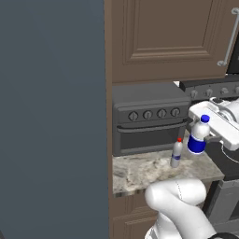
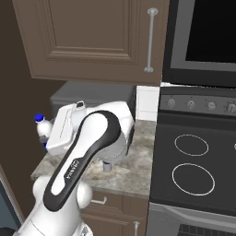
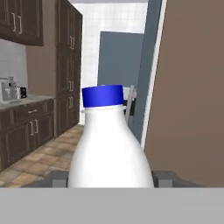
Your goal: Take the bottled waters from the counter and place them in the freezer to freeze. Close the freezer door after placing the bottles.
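Blue-capped bottle [image 3: 109,144] sits clamped in the hand [image 1: 205,140], seemingly lifted off the granite counter [image 1: 140,172] where 1 red-capped bottle [image 1: 177,153] stands.

Arm [image 1: 179,205] raised, jaws clamped

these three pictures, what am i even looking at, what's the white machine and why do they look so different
It is one moment in a computer-rendered kitchen, seen by three cameras. The white machine is a robot arm on a base that can drive. Two cameras sit on that base, behind the arm to its left and right. The third sits on the hand and looks along the gripper.

The gripper is shut on the blue-capped bottle, held above the counter. In the hand view that bottle looms large between the fingers. The red-capped bottle stands on the granite counter, in front of the dark toaster oven. The big slate-grey panel on the left is the freezer. A black stovetop lies to the right.
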Robot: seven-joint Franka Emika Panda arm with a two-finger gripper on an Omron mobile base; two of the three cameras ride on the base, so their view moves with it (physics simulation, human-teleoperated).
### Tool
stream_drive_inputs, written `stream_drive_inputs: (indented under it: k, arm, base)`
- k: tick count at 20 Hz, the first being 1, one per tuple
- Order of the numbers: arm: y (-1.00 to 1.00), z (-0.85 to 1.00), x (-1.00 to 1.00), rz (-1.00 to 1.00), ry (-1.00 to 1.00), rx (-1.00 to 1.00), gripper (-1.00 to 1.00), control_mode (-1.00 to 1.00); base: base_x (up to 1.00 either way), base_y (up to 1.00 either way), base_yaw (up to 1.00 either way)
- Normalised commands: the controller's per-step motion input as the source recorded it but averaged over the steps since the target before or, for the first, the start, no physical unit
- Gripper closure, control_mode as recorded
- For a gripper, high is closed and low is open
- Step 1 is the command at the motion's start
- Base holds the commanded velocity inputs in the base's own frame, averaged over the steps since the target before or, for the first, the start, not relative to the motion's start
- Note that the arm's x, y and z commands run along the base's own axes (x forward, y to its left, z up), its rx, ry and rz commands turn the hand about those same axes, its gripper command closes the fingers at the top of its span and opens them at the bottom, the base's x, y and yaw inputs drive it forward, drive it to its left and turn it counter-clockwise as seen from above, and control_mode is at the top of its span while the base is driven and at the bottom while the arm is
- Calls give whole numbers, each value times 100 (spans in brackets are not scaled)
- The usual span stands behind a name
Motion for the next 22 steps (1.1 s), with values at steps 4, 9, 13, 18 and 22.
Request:
stream_drive_inputs:
  k: [4, 9, 13, 18, 22]
  arm:
    - [16, 0, 0, -36, -3, 7, 100, -100]
    - [10, 0, -13, -38, -5, 8, 100, -100]
    - [-1, 0, -5, -17, -1, 1, 100, -100]
    - [-8, -1, 0, -3, 0, 0, 100, -100]
    - [-5, -3, 0, 0, 0, 0, 100, -100]
  base:
    - [0, 0, 0]
    - [0, 0, 0]
    - [0, 0, 0]
    - [0, 0, 0]
    - [0, 0, 0]
